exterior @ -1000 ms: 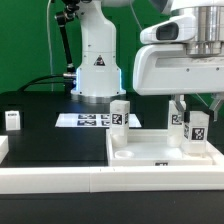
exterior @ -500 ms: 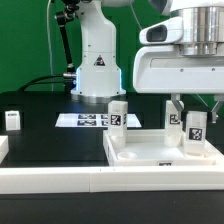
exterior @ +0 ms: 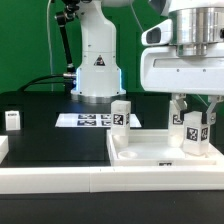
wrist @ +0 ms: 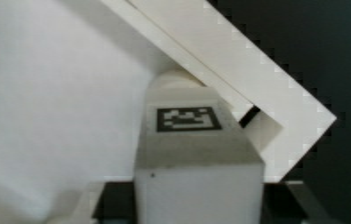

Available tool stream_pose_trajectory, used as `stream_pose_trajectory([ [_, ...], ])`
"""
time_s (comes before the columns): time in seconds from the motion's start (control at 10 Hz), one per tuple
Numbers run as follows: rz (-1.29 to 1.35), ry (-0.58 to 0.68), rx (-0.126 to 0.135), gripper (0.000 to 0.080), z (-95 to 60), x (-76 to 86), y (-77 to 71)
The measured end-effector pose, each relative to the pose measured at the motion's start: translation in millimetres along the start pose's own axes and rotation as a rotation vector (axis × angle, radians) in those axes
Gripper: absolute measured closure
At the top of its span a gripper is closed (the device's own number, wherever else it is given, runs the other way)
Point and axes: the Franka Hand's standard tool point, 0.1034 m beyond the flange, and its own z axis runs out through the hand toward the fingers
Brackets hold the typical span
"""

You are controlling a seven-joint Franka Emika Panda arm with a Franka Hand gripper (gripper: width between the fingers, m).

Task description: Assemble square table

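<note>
Fingers (exterior: 180, 104) pinching a white leg (exterior: 196, 131) upright over the square slab (exterior: 150, 152).
The white leg stands at the slab's corner on the exterior view's right, tag facing out, close to the raised rim; whether its foot touches the slab cannot be told. A second leg (exterior: 121, 113) stands upright at the slab's far corner on the exterior view's left. A third leg (exterior: 13, 120) stands upright on the slab, just behind the held leg.
</note>
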Motion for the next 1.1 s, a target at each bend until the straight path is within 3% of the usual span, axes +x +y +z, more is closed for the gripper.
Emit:
stream_pose_trajectory([
  [0.5,0.481,0.003,-0.009,0.0509,0.1,-5.3,-0.8],
  [0.9,0.579,-0.009,-0.002,0.0509,0.4,-3.9,-0.6],
  [1.0,0.56,-0.01,-0.002,0.043,0.4,-4.1,-0.7],
  [1.1,0.525,-0.009,-0.002,0.043,0.4,-3.8,-0.6],
])
